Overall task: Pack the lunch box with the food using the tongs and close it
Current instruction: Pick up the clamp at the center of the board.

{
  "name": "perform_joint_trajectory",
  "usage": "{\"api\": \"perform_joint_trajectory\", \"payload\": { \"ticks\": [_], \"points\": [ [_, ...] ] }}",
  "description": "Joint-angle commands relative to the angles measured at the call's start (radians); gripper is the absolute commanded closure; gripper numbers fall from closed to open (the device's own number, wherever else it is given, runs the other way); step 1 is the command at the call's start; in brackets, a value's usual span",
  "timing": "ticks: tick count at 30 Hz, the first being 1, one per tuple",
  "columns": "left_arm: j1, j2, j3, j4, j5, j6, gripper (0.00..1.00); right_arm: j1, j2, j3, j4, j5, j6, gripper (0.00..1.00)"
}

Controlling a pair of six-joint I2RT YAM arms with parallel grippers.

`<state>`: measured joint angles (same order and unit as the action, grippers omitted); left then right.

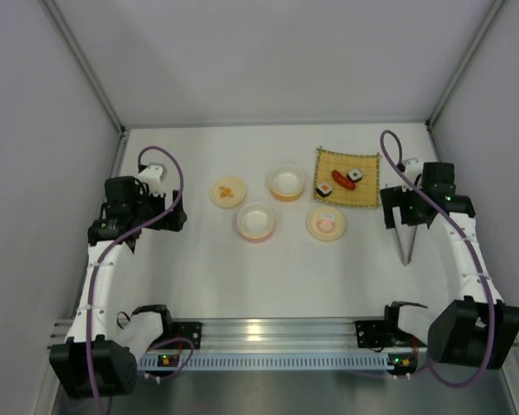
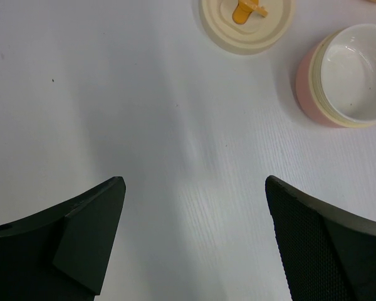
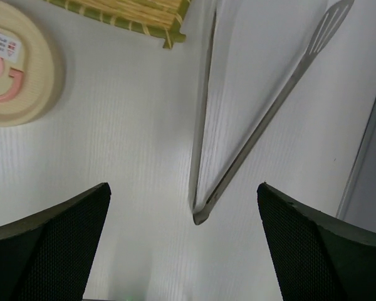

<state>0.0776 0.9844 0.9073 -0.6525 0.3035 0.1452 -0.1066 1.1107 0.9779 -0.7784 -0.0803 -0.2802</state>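
Two slim grey metal arms, joined at a hinge and splayed apart, form the tongs [image 3: 263,122]. We find them flat on the table [image 3: 113,157] right of the bamboo mat [image 3: 138,12], hinge end toward the near edge, untouched. Both grippers stand spread; the left gripper [image 2: 194,182] holds nothing.

A white bench [image 1: 242,277] sits closed in by plain pale grey walls [image 1: 277,60], with slanting metal corner posts [image 1: 85,65] and a shiny aluminium rail [image 1: 277,331] along its near edge.
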Motion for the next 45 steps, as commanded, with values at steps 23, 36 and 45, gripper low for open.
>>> {"api": "perform_joint_trajectory", "payload": {
  "ticks": [23, 36, 45],
  "points": [
    [-0.002, 0.028, 0.039, 0.022, 0.037, 0.014, 0.02, -0.189, 0.368, 0.103, -0.030, 0.045, -0.053, 0.01],
    [-0.001, 0.063, 0.068, 0.065, 0.083, 0.048, 0.02, -0.189, 0.598, 0.188, 0.056, 0.010, 0.009, 0.01],
    [-0.001, 0.120, 0.041, 0.125, 0.074, 0.040, 0.01, -0.173, 0.626, 0.125, 0.203, 0.014, 0.049, 0.01]
  ]
}}
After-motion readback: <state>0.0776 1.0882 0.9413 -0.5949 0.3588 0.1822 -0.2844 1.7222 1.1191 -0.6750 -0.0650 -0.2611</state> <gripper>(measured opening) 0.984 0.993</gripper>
